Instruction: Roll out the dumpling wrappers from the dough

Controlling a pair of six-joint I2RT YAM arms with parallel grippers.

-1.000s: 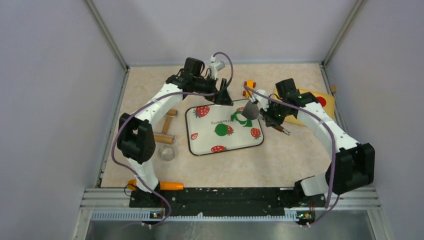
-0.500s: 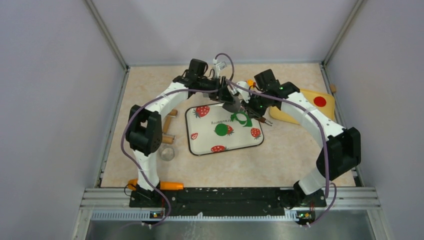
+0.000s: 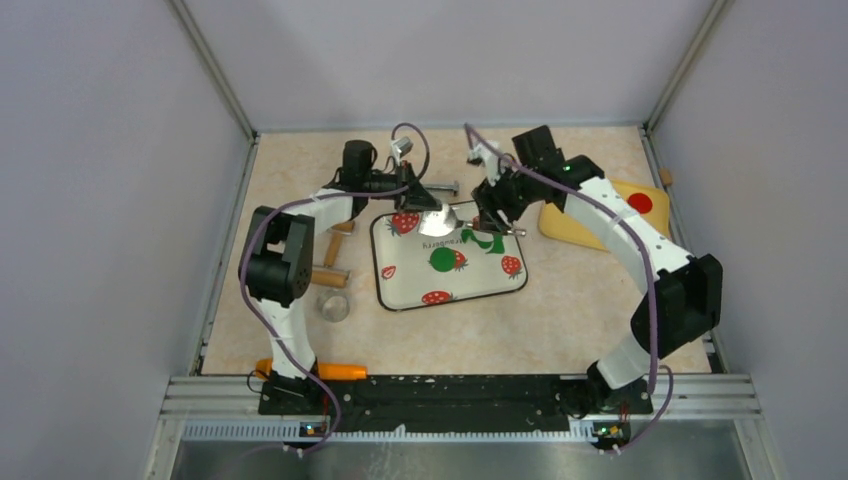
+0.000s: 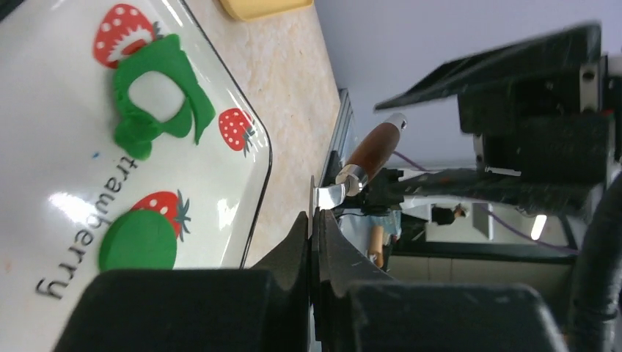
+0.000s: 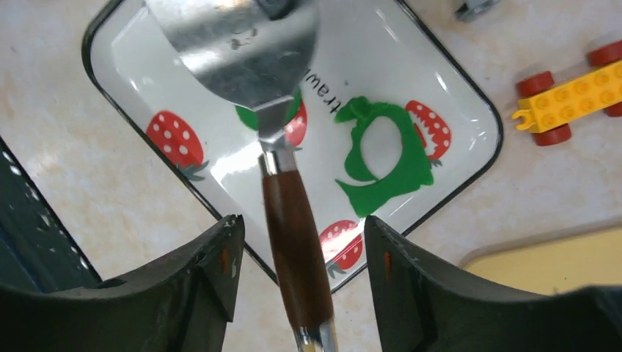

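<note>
The dough (image 5: pixel 385 165), a dark green sheet with a round hole, lies on the white strawberry tray (image 3: pixel 400 290); it also shows in the left wrist view as the dough (image 4: pixel 158 99). One round green dumpling wrapper (image 3: pixel 442 260) rests mid-tray. My left gripper (image 3: pixel 432 208) is shut on the thin metal blade (image 5: pixel 242 44) of a spatula, above the tray's far edge. The spatula's brown handle (image 5: pixel 293 235) hangs between the fingers (image 5: pixel 220 264) of my right gripper (image 5: pixel 302 224), which is open and not touching it.
A yellow board (image 3: pixel 600 225) carrying a red disc (image 3: pixel 640 203) lies right of the tray. A yellow toy car (image 5: pixel 568 103) sits behind the tray. Wooden rolling pin parts (image 3: pixel 330 275) and a clear round cutter (image 3: pixel 333 307) lie left of the tray.
The right gripper carried the spatula over to the left gripper. The left jaws closed on the blade, the right jaws opened off the handle, and the left arm drew back left.
</note>
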